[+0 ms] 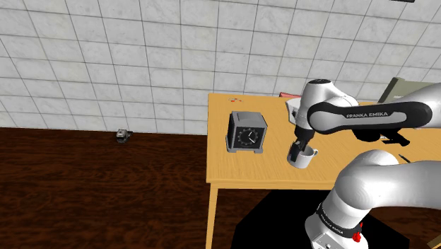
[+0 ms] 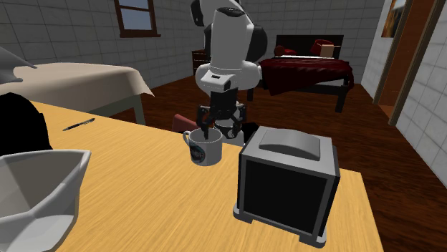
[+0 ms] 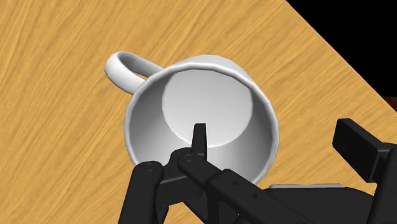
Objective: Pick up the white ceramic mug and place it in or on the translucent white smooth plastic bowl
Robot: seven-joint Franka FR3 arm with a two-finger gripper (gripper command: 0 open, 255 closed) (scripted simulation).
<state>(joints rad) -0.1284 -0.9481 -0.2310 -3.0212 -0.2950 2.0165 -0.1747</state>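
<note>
Your claw [image 1: 300,150] hangs right over the mug [image 1: 304,159], which stands on the table [image 1: 233,170]: one finger inside it, the other outside its wall, clear of it. Clock [image 2: 286,179] sits near the claw on the second exterior view's right; bowl [image 2: 36,193] and pen [image 2: 79,124] well apart on its left.

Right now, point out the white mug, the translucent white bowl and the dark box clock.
White handled mug [image 2: 206,152]: second exterior view, outer side wall.
Translucent white faceted bowl [image 2: 43,187]: second exterior view, inner wall.
Dark grey box-shaped clock [image 1: 247,135]: shoulder view, dial face.
</note>
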